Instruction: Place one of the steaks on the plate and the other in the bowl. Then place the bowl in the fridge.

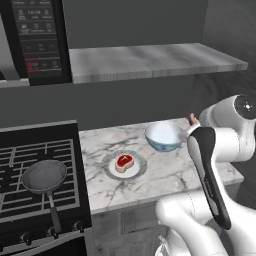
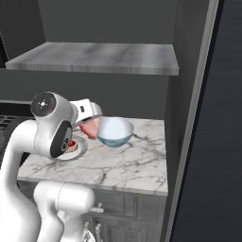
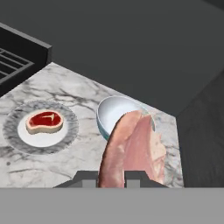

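Marbled white-grey surface (image 1: pixel 165 175): between black stove at one end and tall dark fridge at the other.

Plate (image 1: pixel 141 167): small, round, whitish-grey, flat on the surface nearer the stove side. Carries red-centred steak (image 1: pixel 124 162) with cream fat rim, lying flat near plate's middle; same steak in hand view at (image 3: pixel 44 121).

Bowl (image 1: pixel 164 136): round, deep, pale blue outside, white inside, upright on the surface toward the back, beside the plate but apart from it, on the fridge side. Interior white and bare where visible.

Pale pink steak (image 3: pixel 135 151): flatter oval cut, raised off the surface, hanging edge-on from the hand; in hand view overlapping the near rim of the bowl. From right base view, seen just beside the bowl's outer wall on the stove side (image 2: pixel 89 127).

Hand (image 3: pixel 111 178): closed on the pale pink steak, fingers pressed to either side of its upper end; in right base view positioned above the surface between plate and bowl (image 2: pixel 88 126).

Fridge (image 2: pixel 222 142): black, wood-grain texture, door closed, at the end of the surface.

Stove (image 1: pixel 35 175): dark grates, one dark long-handled frying pan (image 1: pixel 44 177) resting on them.

Microwave (image 1: pixel 37 40): black, mounted above stove.

Shelf (image 1: pixel 150 59): marbled slab on wall above the surface.
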Controlling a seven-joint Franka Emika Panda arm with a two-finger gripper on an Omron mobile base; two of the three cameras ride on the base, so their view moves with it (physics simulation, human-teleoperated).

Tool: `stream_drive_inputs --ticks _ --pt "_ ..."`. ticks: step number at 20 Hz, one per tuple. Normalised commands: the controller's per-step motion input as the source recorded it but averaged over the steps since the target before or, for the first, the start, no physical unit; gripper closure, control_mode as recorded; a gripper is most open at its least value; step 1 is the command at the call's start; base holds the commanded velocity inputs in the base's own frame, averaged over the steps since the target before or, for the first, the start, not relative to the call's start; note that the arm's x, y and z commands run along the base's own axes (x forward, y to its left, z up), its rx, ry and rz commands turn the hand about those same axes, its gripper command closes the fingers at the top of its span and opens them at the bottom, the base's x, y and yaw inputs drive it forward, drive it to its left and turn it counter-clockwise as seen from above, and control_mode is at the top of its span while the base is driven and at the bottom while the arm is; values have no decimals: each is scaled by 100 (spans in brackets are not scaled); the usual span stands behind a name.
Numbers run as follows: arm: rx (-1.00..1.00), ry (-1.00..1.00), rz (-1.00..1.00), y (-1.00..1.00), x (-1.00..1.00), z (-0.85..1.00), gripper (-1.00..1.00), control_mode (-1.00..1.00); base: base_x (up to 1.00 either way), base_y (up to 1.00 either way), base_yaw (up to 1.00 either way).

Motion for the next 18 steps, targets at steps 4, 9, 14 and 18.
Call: stream_drive_inputs --ticks 4,9,14,18 --pt "2 10 0 0 45 -35 100 -100 0 0 0" --pt "0 2 0 0 41 -26 100 -100 0 0 0" --pt "0 0 2 0 32 -30 100 -100 0 0 0" --pt "0 0 2 0 33 -14 100 -100 0 0 0"
